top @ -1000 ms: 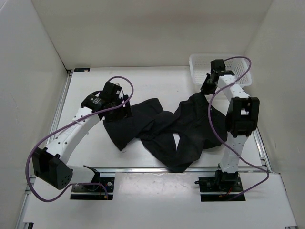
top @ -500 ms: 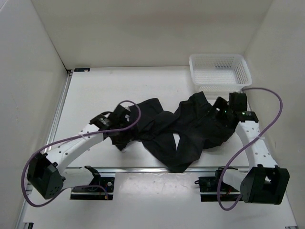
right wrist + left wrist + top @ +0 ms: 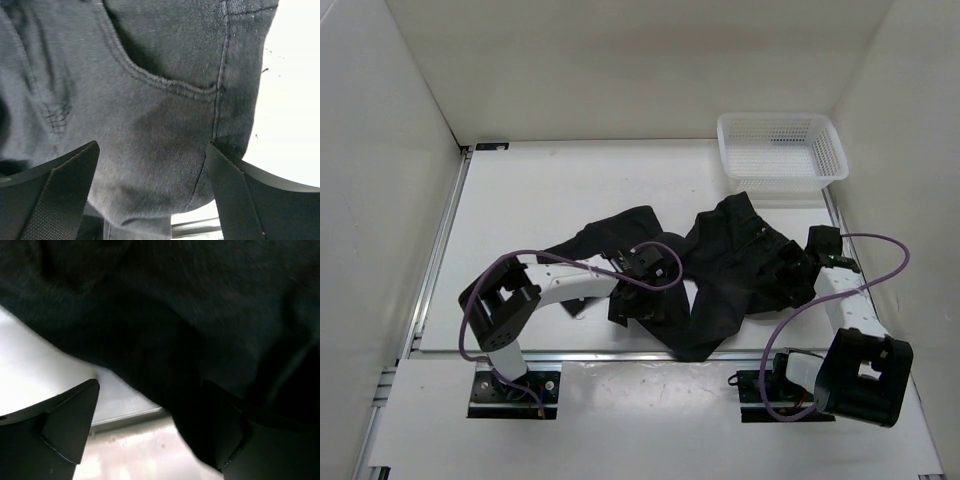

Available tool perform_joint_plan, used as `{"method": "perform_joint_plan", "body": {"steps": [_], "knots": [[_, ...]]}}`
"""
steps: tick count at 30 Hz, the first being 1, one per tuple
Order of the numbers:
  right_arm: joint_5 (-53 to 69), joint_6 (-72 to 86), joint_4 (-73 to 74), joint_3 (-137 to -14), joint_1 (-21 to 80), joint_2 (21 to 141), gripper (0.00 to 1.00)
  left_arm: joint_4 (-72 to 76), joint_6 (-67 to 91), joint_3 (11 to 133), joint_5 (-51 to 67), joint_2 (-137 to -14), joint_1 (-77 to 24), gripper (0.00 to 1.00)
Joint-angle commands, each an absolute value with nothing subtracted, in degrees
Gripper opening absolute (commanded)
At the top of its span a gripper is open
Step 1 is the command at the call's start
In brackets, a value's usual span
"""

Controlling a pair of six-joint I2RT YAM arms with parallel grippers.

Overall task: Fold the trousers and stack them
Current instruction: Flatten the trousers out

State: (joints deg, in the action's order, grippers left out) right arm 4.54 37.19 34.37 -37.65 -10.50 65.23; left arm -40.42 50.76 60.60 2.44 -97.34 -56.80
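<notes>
Trousers (image 3: 720, 270) are laid crumpled, long axis left-right across the worktop (image 3: 520, 200). Left fingers (image 3: 70, 425) are spread at their near edge. Right fingers (image 3: 55, 195) are spread over the pocket end.

Trousers (image 3: 730, 262) on the table (image 3: 520, 200) — basket (image 3: 782, 182) behind them, at right

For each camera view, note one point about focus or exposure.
Top external: sharp, evenly lit, the trousers nearly featureless black. Left wrist: cloth dim and blurred. Right wrist: pocket stitching crisp, table washed out white at right.
</notes>
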Motion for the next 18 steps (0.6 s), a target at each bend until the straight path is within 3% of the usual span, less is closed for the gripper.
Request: {"method": "perform_joint_plan", "body": {"steps": [1, 4, 5, 7, 9, 13, 18], "knots": [[4.7, 38.8, 30.7, -35.6, -10.6, 68.5, 0.9, -37.0, 51.5, 62.6, 3.2, -98.3, -57.1, 0.93], [4.1, 38.8, 30.7, -34.2, -11.2, 67.4, 0.83, -37.0, 51.5, 62.6, 1.6, -98.3, -57.1, 0.61], [4.1, 38.8, 30.7, -34.2, -11.2, 66.3, 0.8, -37.0, 51.5, 62.1, 1.6, -97.6, -57.1, 0.32], [3.2, 38.8, 32.5, -33.6, -11.2, 62.8, 0.7, -37.0, 51.5, 61.3, 1.0, -95.4, -56.1, 0.1], [0.5, 37.7, 34.4, -34.4, -11.2, 60.7, 0.7, -37.0, 50.2, 59.7, 1.0, -93.2, -53.1, 0.1], [-1.6, 37.7, 37.0, -35.2, -11.2, 58.4, 0.98, -41.5, 47.8, 58.5, 0.0, -83.4, -47.0, 0.1], [1.4, 39.3, 35.1, -33.8, -11.2, 63.6, 1.0, -53.5, 43.9, 68.5, -8.6, -77.5, -42.0, 0.1]]}}
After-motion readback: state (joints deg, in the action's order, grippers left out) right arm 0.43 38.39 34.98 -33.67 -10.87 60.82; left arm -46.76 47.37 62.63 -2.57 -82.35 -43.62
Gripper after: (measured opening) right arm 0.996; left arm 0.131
